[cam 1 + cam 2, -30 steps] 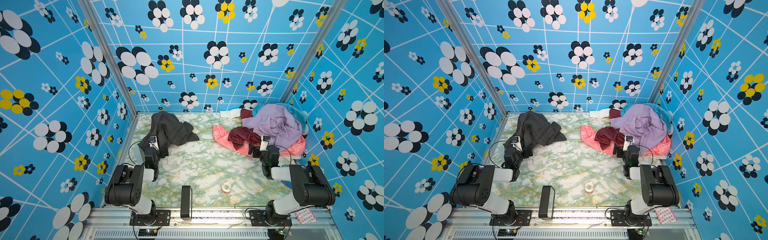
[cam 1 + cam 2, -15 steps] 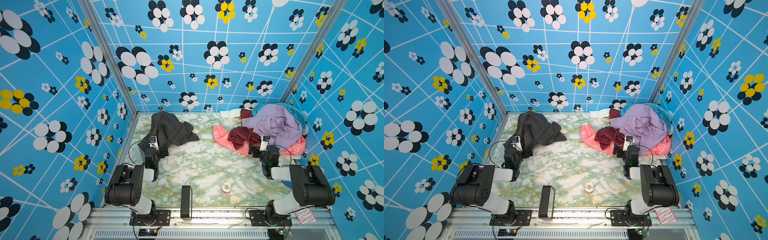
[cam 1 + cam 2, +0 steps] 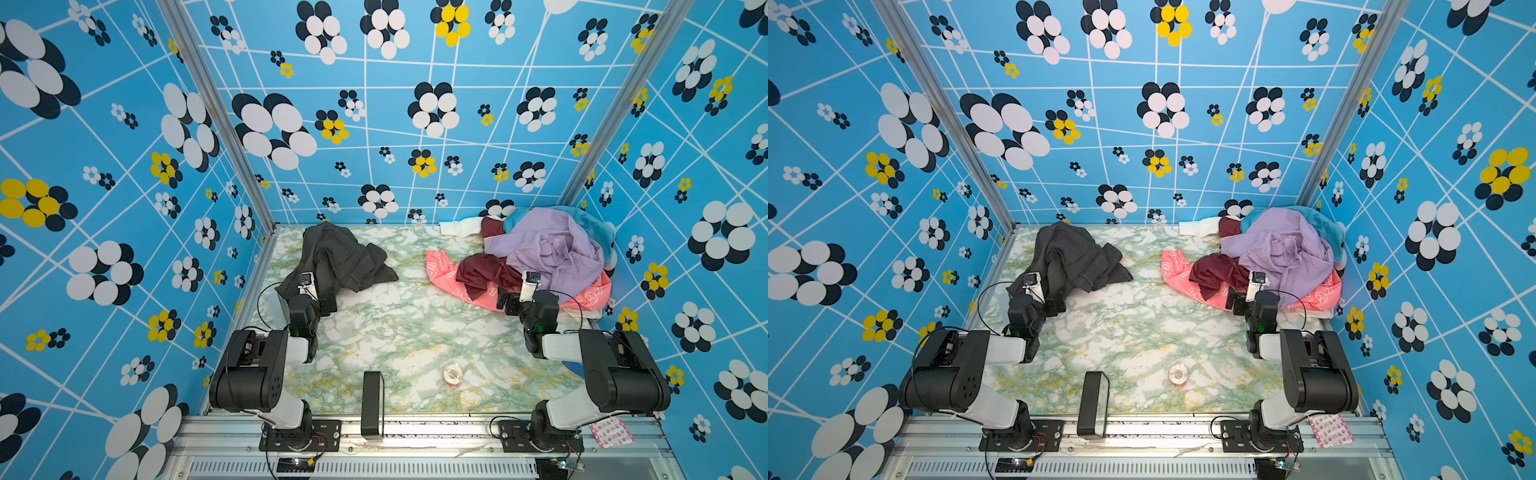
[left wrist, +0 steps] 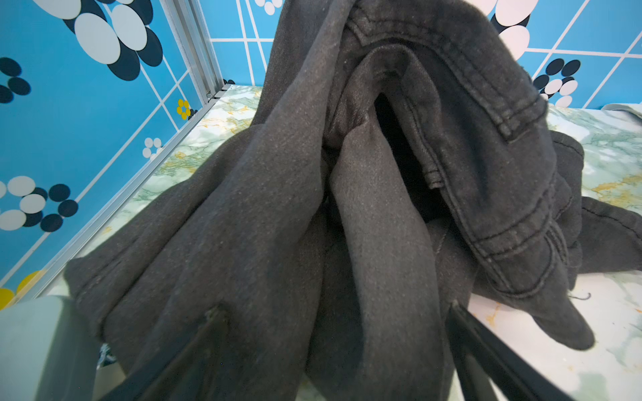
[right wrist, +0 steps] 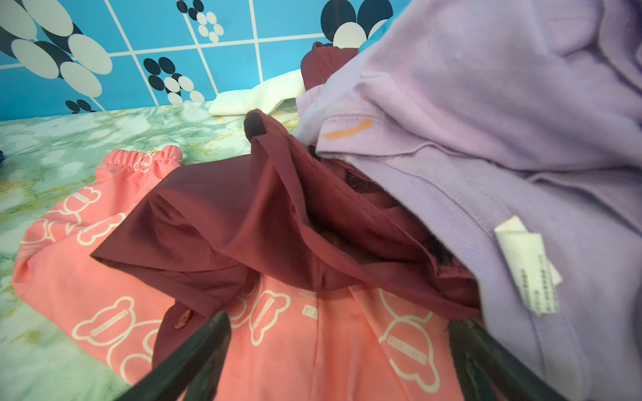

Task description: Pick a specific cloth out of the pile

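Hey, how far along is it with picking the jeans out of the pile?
Done: the jeans lie alone, clear of the pile. In hand: nothing; the left gripper stands open at the jeans, the right gripper open at the pile. Remaining: probably only backing off.

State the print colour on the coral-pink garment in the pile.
White bear-shaped outlines on the coral-pink garment, clearest in the right wrist view.

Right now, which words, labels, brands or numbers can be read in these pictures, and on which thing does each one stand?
None reads for certain.
On the coral-pink garment: a word inside each white bear outline, too blurred.
On the white tag of the lilac shirt: rows of tiny print, too small.
On the jeans: no lettering shows.
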`<action>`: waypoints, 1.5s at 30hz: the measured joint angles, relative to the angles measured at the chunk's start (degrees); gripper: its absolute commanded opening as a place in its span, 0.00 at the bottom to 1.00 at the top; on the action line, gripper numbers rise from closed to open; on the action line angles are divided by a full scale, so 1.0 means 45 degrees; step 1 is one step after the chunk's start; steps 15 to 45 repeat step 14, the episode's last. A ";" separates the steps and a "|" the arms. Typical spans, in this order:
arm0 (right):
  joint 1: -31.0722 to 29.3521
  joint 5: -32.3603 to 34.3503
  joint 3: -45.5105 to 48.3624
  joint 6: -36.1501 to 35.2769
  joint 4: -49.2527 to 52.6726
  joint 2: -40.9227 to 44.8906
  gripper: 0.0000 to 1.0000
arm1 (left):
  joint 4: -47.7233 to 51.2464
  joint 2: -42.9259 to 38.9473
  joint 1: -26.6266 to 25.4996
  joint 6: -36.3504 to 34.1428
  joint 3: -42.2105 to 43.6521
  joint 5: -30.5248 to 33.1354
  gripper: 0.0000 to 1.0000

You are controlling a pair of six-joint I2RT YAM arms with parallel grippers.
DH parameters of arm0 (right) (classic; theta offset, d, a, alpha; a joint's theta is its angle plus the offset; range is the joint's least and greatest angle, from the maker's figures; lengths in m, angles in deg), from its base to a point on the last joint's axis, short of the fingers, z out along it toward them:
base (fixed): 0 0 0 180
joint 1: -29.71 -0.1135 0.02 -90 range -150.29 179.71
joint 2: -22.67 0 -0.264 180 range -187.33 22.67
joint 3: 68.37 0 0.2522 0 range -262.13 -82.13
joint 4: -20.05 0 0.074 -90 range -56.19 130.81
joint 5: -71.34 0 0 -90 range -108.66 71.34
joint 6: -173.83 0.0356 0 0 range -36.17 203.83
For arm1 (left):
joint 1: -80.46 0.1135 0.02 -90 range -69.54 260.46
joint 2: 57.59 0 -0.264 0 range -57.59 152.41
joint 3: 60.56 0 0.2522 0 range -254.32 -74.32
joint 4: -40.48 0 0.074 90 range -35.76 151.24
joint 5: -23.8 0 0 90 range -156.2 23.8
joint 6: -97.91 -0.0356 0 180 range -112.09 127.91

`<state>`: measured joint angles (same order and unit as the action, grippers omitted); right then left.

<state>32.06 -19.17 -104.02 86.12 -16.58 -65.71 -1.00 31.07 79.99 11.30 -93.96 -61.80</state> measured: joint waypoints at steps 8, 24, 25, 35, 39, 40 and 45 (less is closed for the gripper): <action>-0.0019 0.0000 0.0000 0.0000 0.0000 0.0000 0.99 | 0.0000 0.0000 0.0000 0.0000 0.0000 0.0000 0.99; -0.0102 0.0044 0.0000 -0.0005 0.0000 0.0000 0.99 | 0.0000 0.0000 0.0000 0.0000 0.0000 0.0000 0.99; -0.0102 0.0044 0.0000 -0.0005 0.0000 0.0000 0.99 | 0.0000 0.0000 0.0000 0.0000 0.0000 0.0000 0.99; -0.0102 0.0044 0.0000 -0.0005 0.0000 0.0000 0.99 | 0.0000 0.0000 0.0000 0.0000 0.0000 0.0000 0.99; -0.0102 0.0044 0.0000 -0.0005 0.0000 0.0000 0.99 | 0.0000 0.0000 0.0000 0.0000 0.0000 0.0000 0.99; -0.0102 0.0044 0.0000 -0.0005 0.0000 0.0000 0.99 | 0.0000 0.0000 0.0000 0.0000 0.0000 0.0000 0.99; -0.0102 0.0044 0.0000 -0.0005 0.0000 0.0000 0.99 | 0.0000 0.0000 0.0000 0.0000 0.0000 0.0000 0.99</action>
